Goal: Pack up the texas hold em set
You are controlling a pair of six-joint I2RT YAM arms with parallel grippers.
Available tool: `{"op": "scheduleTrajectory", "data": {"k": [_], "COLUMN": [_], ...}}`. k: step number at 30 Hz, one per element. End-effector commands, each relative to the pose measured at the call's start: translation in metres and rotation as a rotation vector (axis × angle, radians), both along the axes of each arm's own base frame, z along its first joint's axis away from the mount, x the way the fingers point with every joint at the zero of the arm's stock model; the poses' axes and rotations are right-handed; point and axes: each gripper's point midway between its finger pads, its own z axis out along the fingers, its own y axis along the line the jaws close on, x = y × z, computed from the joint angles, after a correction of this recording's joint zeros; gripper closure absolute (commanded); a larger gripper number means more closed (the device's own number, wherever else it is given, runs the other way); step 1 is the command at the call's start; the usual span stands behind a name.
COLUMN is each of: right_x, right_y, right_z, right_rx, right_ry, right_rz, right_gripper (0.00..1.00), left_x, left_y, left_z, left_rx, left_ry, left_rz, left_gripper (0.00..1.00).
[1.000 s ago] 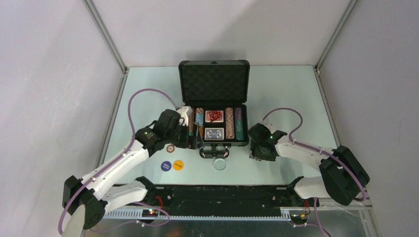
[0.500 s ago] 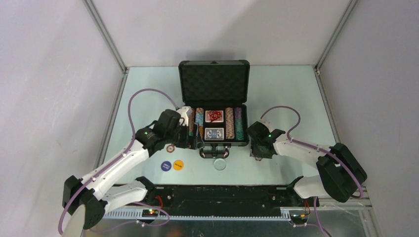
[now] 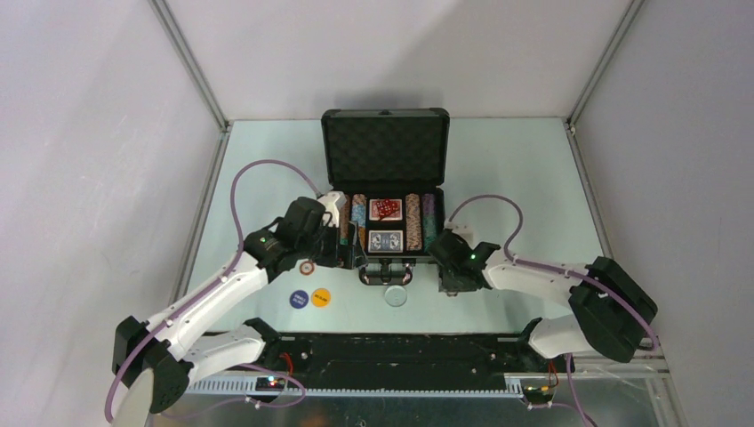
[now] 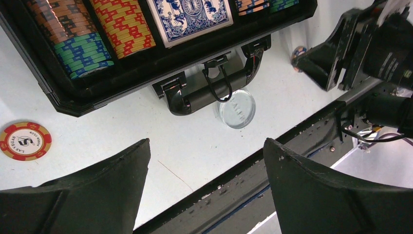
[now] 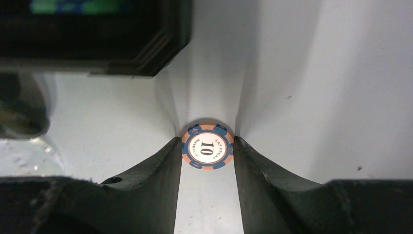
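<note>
1. Black hard case (image 3: 384, 151) with an egg-crate foam lid stands open at the centre of the pale table (image 3: 525, 178). The lid is upright and the handle (image 4: 209, 92) faces the arms.
2. Case base: multicoloured striped poker chips (image 4: 73, 34) stand on edge in rows at both sides. A blue-backed card deck (image 4: 190, 14) fills the near middle compartment. A cluster of red dice (image 3: 385, 209) sits in the compartment behind it.
3. Right gripper (image 5: 207, 152) is down at the table, just off the case's near right corner. Its fingers (image 5: 160, 170) grasp an orange-and-blue poker chip marked 10 (image 5: 207, 145) — the chip lies flat, touched on both edges.
4. Left gripper (image 4: 207, 151) hovers at the case's near left corner, jaws spread wide with nothing between them.
5. Loose on the table:
   - a red-and-yellow poker chip (image 4: 25, 141) lies near that left corner;
   - a clear round button (image 4: 237, 108) lies just in front of the handle;
   - a dark blue round button (image 3: 300, 299) and a yellow round button (image 3: 321, 297) lie side by side, left of the clear one.
</note>
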Motion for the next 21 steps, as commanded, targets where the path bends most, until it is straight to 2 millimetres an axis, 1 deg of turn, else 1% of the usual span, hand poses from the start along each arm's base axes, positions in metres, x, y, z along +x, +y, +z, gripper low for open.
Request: {"op": "scheduleTrajectory", "data": {"k": [1, 2, 3, 4, 5, 6, 7, 8, 9, 10, 11, 12, 13, 14, 17, 21], "right_x": [-0.044, -0.047, -0.055, -0.057, -0.066, -0.071, -0.074, -0.079, -0.08, -0.086, -0.086, -0.091, -0.092, -0.096, -0.099, -0.097], "right_y": [0.011, 0.016, 0.021, 0.029, 0.035, 0.044, 0.048, 0.059, 0.067, 0.072, 0.08, 0.085, 0.092, 0.095, 0.103, 0.104], "right_z": [-0.024, -0.024, -0.025, -0.023, -0.025, -0.022, -0.024, -0.02, -0.02, -0.018, -0.018, -0.017, -0.017, -0.017, -0.019, -0.017], "right_rx": [-0.017, -0.009, -0.012, -0.002, -0.008, 0.0, -0.011, -0.002, -0.005, -0.008, -0.009, -0.013, -0.015, -0.025, -0.03, -0.029], "right_ry": [0.127, 0.128, 0.135, 0.133, 0.142, 0.139, 0.147, 0.143, 0.145, 0.146, 0.145, 0.147, 0.147, 0.15, 0.147, 0.133], "right_rz": [0.045, 0.048, 0.079, 0.085, 0.12, 0.143, 0.156, 0.184, 0.195, 0.221, 0.232, 0.256, 0.265, 0.282, 0.3, 0.294], "right_gripper": [0.54, 0.54, 0.54, 0.54, 0.54, 0.54, 0.55, 0.55, 0.55, 0.55, 0.56, 0.56, 0.56, 0.56, 0.58, 0.59], "left_x": [-0.001, -0.001, -0.001, -0.001, -0.001, -0.001, -0.001, -0.001, -0.001, -0.001, -0.001, -0.001, -0.001, -0.001, -0.002, -0.001], "left_y": [-0.006, -0.006, -0.006, -0.006, -0.007, -0.006, -0.007, -0.006, -0.006, -0.006, -0.006, -0.006, -0.005, -0.005, -0.003, -0.003], "left_z": [0.0, 0.0, 0.0, -0.001, -0.001, -0.001, -0.001, -0.001, -0.001, -0.001, -0.001, -0.001, -0.001, -0.001, -0.002, -0.003], "left_rx": [-0.021, -0.021, -0.021, -0.02, -0.019, -0.02, -0.02, -0.018, -0.017, -0.018, -0.018, -0.017, -0.017, -0.017, -0.017, -0.013], "left_ry": [-0.002, -0.001, 0.0, 0.001, 0.002, 0.002, 0.002, 0.0, 0.0, 0.0, 0.001, 0.0, -0.002, -0.002, -0.003, -0.002], "left_rz": [-0.022, -0.022, -0.021, -0.022, -0.023, -0.022, -0.022, -0.021, -0.021, -0.021, -0.021, -0.018, -0.016, -0.013, -0.008, -0.004], "left_gripper": [0.09, 0.09, 0.09, 0.09, 0.09, 0.09, 0.09, 0.09, 0.09, 0.1, 0.09, 0.09, 0.09, 0.09, 0.09, 0.09]}}
